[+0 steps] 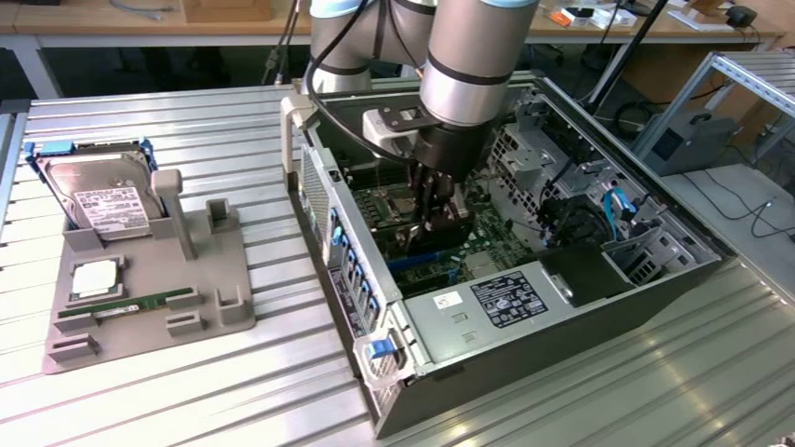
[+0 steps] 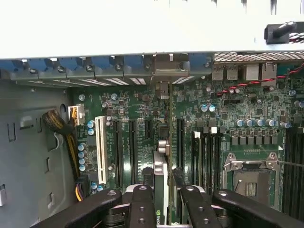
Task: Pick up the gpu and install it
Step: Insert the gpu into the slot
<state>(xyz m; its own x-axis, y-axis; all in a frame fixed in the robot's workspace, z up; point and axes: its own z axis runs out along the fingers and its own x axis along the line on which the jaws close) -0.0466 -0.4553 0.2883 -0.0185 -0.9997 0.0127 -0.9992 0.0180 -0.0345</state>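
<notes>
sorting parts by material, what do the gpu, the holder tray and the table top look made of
The gpu, gripped edge-on in the end effector over the motherboard slots: seemingly dark circuit board with a bright metal bracket, judging by the shine.
The holder tray: matte grey plastic, probably moulded or printed, with no glare.
The table top: ribbed, pale, faintly glossy slats, probably aluminium.
</notes>
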